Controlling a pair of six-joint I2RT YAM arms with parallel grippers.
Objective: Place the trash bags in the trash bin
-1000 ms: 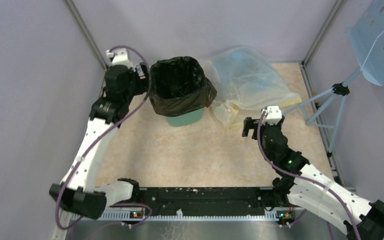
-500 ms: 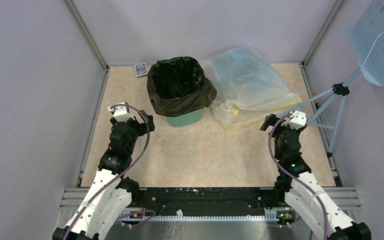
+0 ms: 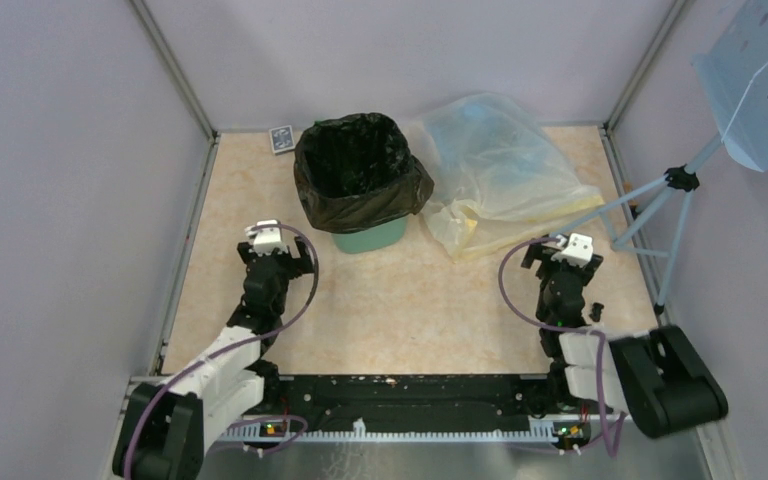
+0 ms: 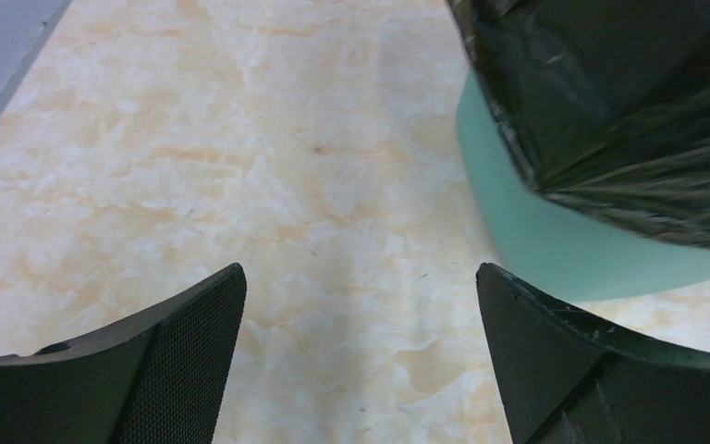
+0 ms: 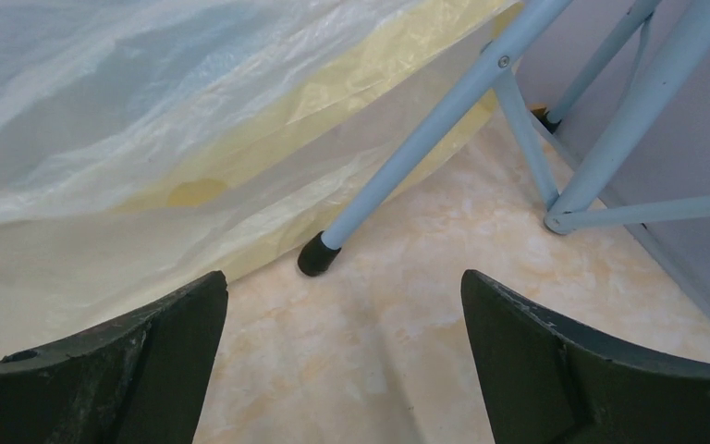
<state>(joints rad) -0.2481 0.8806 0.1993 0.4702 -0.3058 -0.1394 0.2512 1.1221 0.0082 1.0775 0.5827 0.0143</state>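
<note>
— Since the black trash bag [image 3: 360,190] sits in the trash bin [image 3: 370,238], cuffed over its rim, you'll likely find it light, limp and slippery.
— Agreed. Pinch a bunched fold at the cuff. Your left jaws and right jaws are spread, empty.

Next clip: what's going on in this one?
Nothing is being handled at this moment. The black trash bag sits in the green bin, its mouth open and its edge draped over the rim, so only the bin's lower part shows. Both arms are folded low near their bases. The left gripper and the right gripper are both open and empty. A clear yellowish bag lies on the table to the right of the bin.
</note>
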